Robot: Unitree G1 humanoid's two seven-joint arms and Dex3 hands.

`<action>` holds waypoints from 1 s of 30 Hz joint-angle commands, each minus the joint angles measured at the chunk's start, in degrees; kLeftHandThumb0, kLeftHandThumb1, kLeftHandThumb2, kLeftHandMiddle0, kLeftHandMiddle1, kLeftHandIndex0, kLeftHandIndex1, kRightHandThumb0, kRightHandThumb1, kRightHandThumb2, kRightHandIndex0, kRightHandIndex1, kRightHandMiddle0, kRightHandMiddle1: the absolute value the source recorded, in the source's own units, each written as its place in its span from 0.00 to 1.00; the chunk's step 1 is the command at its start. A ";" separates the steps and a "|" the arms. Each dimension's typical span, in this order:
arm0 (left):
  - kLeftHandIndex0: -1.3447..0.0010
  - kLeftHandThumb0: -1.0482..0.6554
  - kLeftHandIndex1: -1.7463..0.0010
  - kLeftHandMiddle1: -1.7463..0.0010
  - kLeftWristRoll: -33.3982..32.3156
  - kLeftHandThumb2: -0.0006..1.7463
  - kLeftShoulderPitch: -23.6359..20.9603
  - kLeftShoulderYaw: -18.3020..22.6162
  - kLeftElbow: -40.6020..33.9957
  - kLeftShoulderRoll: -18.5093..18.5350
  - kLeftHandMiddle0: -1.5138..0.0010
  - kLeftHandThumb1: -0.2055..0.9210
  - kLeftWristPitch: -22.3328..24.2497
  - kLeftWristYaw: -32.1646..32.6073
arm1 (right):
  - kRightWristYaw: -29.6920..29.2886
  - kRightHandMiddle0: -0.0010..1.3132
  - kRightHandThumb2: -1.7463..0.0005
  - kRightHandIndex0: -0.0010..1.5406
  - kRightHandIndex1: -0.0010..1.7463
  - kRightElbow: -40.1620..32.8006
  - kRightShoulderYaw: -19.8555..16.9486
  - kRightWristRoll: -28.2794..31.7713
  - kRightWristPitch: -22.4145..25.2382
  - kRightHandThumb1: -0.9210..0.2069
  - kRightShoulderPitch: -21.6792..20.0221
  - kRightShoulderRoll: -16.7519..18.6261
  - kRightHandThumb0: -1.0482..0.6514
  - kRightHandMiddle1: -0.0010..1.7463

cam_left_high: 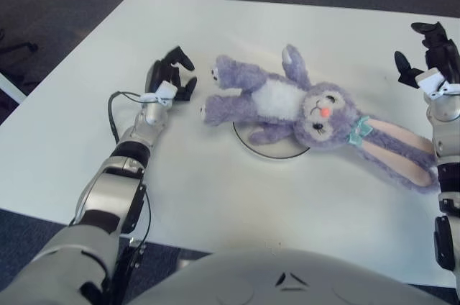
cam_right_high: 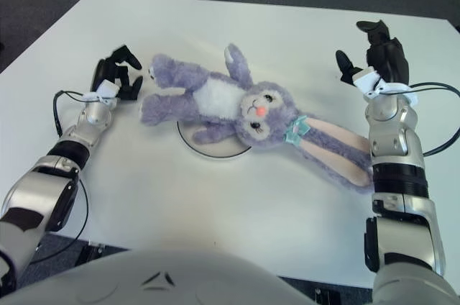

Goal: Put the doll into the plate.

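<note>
The purple bunny doll (cam_left_high: 287, 103) lies across the white plate (cam_left_high: 277, 148) mid-table, its ears trailing right, while the left hand (cam_left_high: 169, 78) sits just left of its feet, fingers loose and empty, and the right hand (cam_right_high: 374, 60) hangs spread at far right
</note>
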 commanded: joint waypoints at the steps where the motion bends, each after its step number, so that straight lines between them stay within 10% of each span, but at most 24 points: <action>1: 0.57 0.34 0.00 0.00 -3.08 0.72 2.36 2.12 2.08 -2.59 0.16 0.50 -0.60 -3.42 | 0.28 0.00 0.52 0.04 0.63 -0.59 -1.93 2.95 2.49 0.00 1.10 1.61 0.23 0.55; 9: 0.58 0.34 0.00 0.00 -12.57 0.72 2.75 9.13 3.40 -5.92 0.15 0.51 0.90 -13.67 | 1.39 0.00 0.50 0.09 0.72 2.67 -7.16 15.83 2.60 0.00 1.64 10.52 0.31 0.85; 13: 0.56 0.34 0.00 0.00 -16.92 0.73 2.69 12.30 3.44 -7.54 0.15 0.49 3.34 -18.21 | 5.35 0.11 0.66 0.17 0.74 3.87 -10.24 24.08 3.43 0.00 1.25 13.42 0.39 0.97; 30: 0.53 0.33 0.00 0.00 -20.76 0.78 3.21 16.72 0.20 -11.04 0.16 0.44 12.00 -21.06 | 10.26 0.27 0.50 0.34 0.92 11.17 -10.20 31.56 -0.19 0.23 0.82 17.95 0.39 1.00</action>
